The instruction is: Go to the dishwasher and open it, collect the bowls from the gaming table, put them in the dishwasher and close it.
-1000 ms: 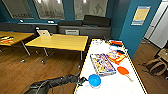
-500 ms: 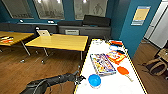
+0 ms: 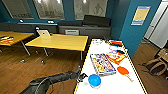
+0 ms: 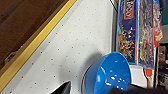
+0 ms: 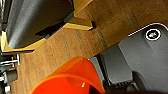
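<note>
Left fingers [image 4: 65,88] wide open beside blue bowl [image 3: 94,80] on white tabletop [image 3: 112,85]. Orange bowl [image 5: 72,77] near right arm; can't tell its fingers.

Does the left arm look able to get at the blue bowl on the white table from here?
Probably yes. The left gripper is right beside the blue bowl at the gaming table edge, with nothing between them.
</note>
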Available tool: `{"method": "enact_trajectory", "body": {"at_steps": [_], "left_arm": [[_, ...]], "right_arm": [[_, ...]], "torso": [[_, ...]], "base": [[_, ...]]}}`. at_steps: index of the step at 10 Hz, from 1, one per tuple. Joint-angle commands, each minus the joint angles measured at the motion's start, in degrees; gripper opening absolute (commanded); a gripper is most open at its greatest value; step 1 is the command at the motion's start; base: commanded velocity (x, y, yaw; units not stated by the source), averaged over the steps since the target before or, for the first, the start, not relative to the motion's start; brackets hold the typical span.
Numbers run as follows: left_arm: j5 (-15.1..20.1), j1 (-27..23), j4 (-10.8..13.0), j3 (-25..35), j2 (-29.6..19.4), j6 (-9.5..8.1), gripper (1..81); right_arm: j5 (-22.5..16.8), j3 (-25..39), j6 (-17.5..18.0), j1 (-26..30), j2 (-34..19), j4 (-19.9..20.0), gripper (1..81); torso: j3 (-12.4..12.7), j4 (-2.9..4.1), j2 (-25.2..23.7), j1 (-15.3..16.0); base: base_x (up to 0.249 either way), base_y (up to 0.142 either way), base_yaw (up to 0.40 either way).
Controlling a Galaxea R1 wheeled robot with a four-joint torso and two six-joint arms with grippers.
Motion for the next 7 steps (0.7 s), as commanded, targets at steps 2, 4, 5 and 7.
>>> {"method": "enact_trajectory", "body": {"at_steps": [2,4,5,7], "left_arm": [[1.5,-9.6,0.5,-1.0,3.7,-0.23,81.1],[1.6,-9.3,0.6,-0.9,3.7,-0.15,81.1],[1.6,-9.3,0.6,-0.9,3.7,-0.15,81.1],[1.6,-9.1,0.6,-0.7,3.7,-0.15,81.1]], "right_arm": [[-1.4,1.1,-0.2,2.6,-2.2,-1.7,1.0],[-1.3,1.1,-0.1,2.7,-2.1,-2.2,1.0],[-1.3,1.2,-0.1,2.8,-2.1,-2.2,1.0],[-1.3,1.1,-0.1,2.8,-1.9,-2.2,1.0]], "torso": [[0.0,0.0,0.0,0.0],[-1.7,0.0,0.0,0.0],[-2.1,0.0,0.0,0.0],[-3.7,0.0,0.0,0.0]], "base": [[0.0,0.0,0.0],[0.0,0.0,0.0],[0.0,0.0,0.0],[0.0,0.0,0.0]]}}
